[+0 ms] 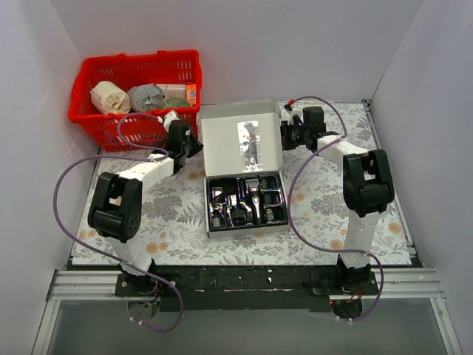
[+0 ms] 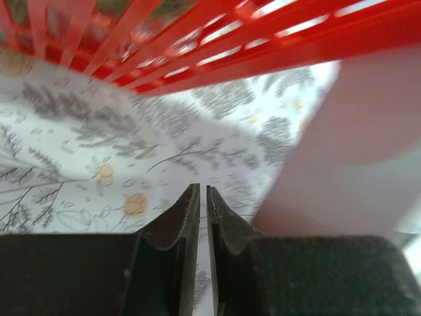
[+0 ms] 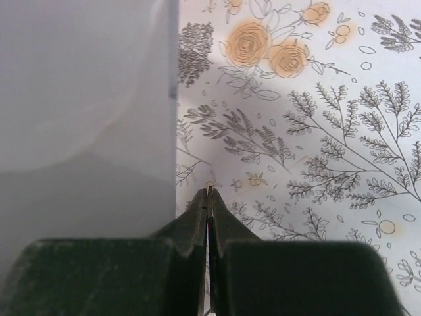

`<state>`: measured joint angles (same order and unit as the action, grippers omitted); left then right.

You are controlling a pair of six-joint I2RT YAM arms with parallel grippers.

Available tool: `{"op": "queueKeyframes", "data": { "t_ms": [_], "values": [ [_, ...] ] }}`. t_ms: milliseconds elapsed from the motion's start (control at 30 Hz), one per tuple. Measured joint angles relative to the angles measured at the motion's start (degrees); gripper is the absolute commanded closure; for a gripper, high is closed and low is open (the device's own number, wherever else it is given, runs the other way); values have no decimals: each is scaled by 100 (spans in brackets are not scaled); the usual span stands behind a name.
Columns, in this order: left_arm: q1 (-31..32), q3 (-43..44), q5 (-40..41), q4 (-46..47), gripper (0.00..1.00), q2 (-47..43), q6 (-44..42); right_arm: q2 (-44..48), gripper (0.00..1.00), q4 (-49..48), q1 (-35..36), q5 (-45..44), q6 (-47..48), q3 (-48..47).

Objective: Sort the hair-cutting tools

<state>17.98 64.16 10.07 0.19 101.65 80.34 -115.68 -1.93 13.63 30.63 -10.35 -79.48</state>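
Observation:
The grey-white kit box lies open in the middle of the table, its lid (image 1: 241, 144) tipped back. Its black tray (image 1: 209, 222) holds the slim black clipper (image 1: 253, 196) and several black comb attachments (image 1: 222, 205). My left gripper (image 1: 195, 145) is shut and empty, just left of the lid, low over the cloth. In the left wrist view the gripper (image 2: 202, 187) has the lid (image 2: 342, 151) to its right. My right gripper (image 1: 285, 135) is shut and empty, at the lid's right edge. In the right wrist view the gripper (image 3: 209, 191) has the lid (image 3: 85, 99) to its left.
A red basket (image 1: 96, 118) with rolls and packets stands at the back left, close behind my left gripper; its wall (image 2: 217, 46) fills the top of the left wrist view. A floral cloth (image 1: 325, 200) covers the table. Walls close in the left, back and right sides.

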Motion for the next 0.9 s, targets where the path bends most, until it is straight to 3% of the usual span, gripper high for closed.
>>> {"op": "queueKeyframes", "data": {
  "t_ms": [433,900],
  "values": [
    [81,-796,-229,632,91,-1829,-76,1685,99,-243,267,-396,306,1438],
    [289,-1506,-498,734,92,-2699,87,2404,99,-57,708,-1014,396,1956]
  ]
}}
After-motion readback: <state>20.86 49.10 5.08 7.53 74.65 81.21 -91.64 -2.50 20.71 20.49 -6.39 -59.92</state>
